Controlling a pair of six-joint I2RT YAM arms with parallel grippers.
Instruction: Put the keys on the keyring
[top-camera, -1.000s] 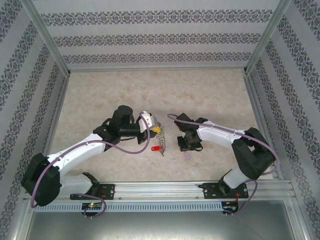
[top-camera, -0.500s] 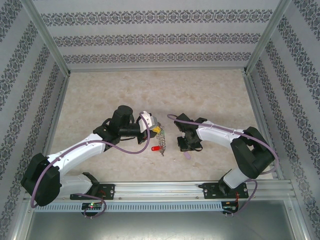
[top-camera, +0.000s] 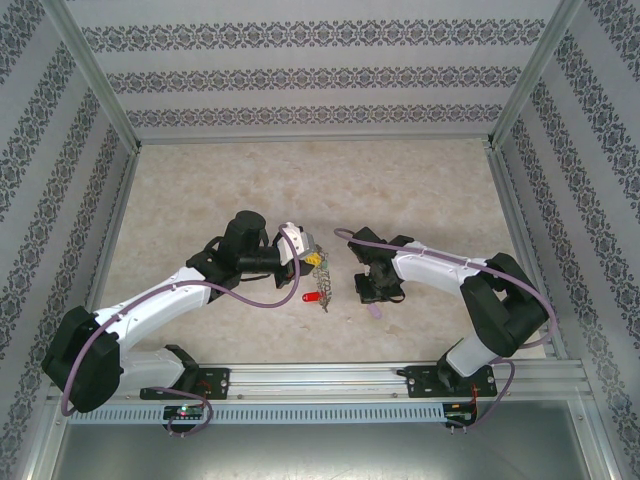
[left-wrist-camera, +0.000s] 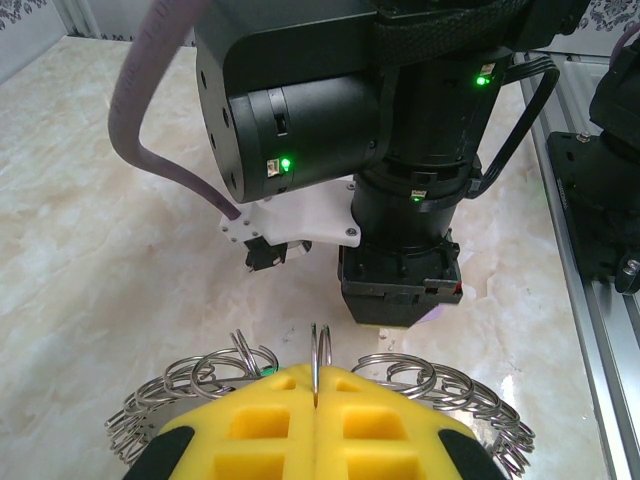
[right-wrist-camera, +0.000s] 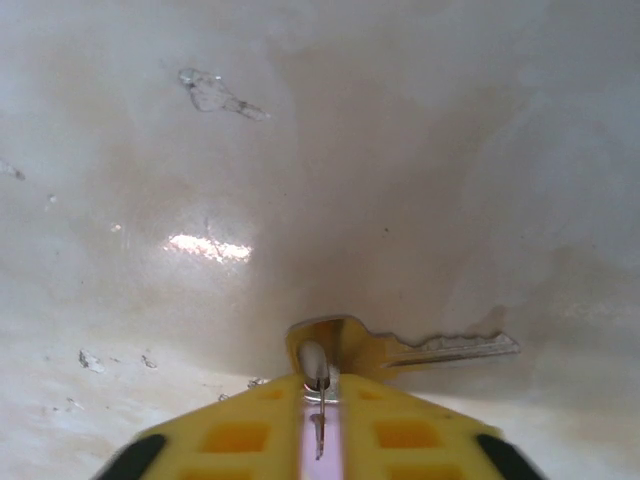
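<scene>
The two arms meet over the middle front of the marble table (top-camera: 420, 190), their wrists almost facing, so a careless push could knock one housing into the other; the left gripper (left-wrist-camera: 315, 405) is clamped tight on the keyring (left-wrist-camera: 405, 375), whose wire loops fan out on both sides of the yellow pads (left-wrist-camera: 260, 425), and a sideways shove could twist the ring in that grip or work it loose; just to its right, the right gripper (right-wrist-camera: 322, 425) is still part open around the lilac tag (right-wrist-camera: 322, 455), with its key (right-wrist-camera: 400, 348) lying out ahead of the fingers on the table; since that key is loose on its little link, I reckon it could swing aside when it meets a loop, or the tag could slip in the pads; much is hidden too: the left pads cover most of the keyring up close, and from above it is a thin tangle; whether the red tag (top-camera: 311, 298) hanging by it is already threaded I cannot tell; the key's hole and link are blurred
</scene>
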